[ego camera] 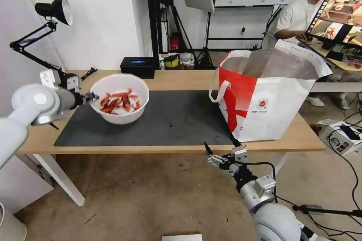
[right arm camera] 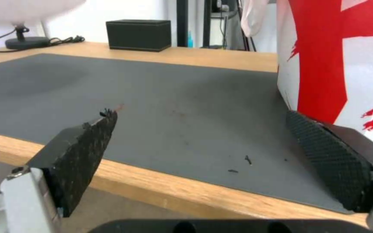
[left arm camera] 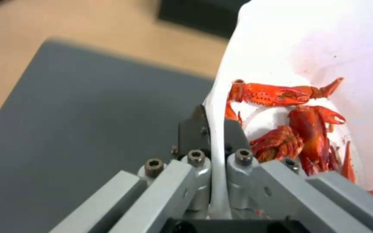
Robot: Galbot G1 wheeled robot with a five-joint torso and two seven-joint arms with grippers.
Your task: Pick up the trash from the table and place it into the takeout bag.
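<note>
The trash in view is a white round bowl (ego camera: 120,99) with red crayfish scraps, held just above the left part of the dark grey mat (ego camera: 177,120). My left gripper (ego camera: 91,97) is shut on the bowl's near-left rim; in the left wrist view the white rim (left arm camera: 217,106) runs between the closed fingers of the gripper (left arm camera: 212,126). The red-and-white takeout bag (ego camera: 267,98) stands open at the table's (ego camera: 181,79) right end. My right gripper (ego camera: 220,147) hangs open just before the table's front edge, by the bag's near-left corner (right arm camera: 333,58).
A black rectangular box (ego camera: 138,67) sits at the table's back edge. A black desk lamp (ego camera: 52,9) stands at the far left corner. Small dark crumbs (right arm camera: 238,165) lie on the mat. A white box (ego camera: 339,135) and cables lie on the floor at right.
</note>
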